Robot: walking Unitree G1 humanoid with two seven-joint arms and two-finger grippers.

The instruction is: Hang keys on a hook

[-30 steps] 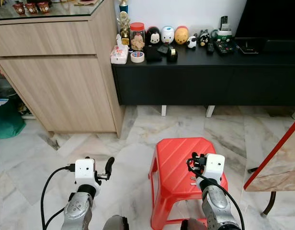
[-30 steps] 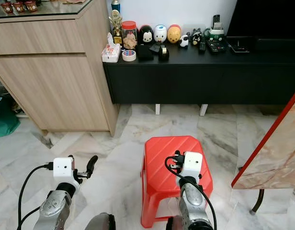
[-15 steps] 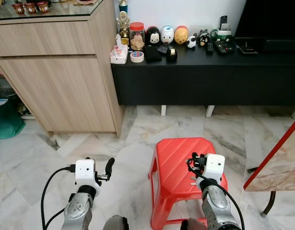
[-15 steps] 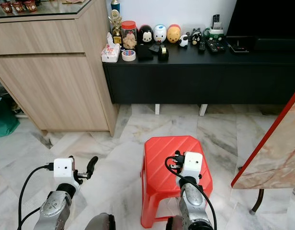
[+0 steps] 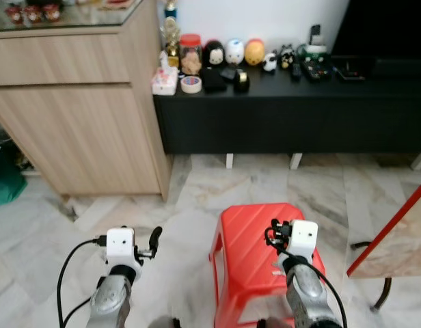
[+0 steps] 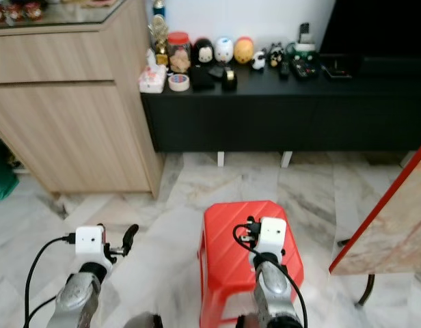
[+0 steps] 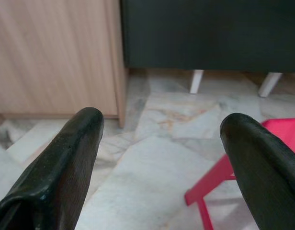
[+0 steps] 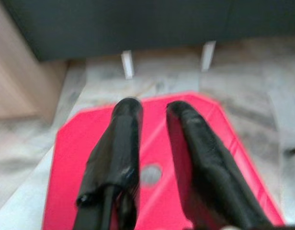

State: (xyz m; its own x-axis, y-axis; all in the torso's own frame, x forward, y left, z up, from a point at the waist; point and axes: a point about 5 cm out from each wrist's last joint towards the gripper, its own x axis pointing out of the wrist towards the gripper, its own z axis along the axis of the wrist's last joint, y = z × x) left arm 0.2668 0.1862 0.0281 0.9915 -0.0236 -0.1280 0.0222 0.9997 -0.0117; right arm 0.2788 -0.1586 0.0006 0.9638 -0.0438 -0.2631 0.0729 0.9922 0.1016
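My right gripper hovers low over a red plastic stool, its two black fingers close together with a narrow gap. A small pale metallic piece lies on the stool seat beside that wrist and looks like the keys, though it is blurred. My left gripper is held low over the marble floor to the left of the stool. Its fingers are spread wide with nothing between them. No hook can be made out.
A long black console stands ahead against the wall, with toys, jars and a tape roll on top. A light wood cabinet stands at the left. A red-edged marble tabletop juts in at the right, and a green bag lies far left.
The whole picture has shifted a little and blurred, so the camera has moved. Both arms keep the same pose and their fingers stand as before.
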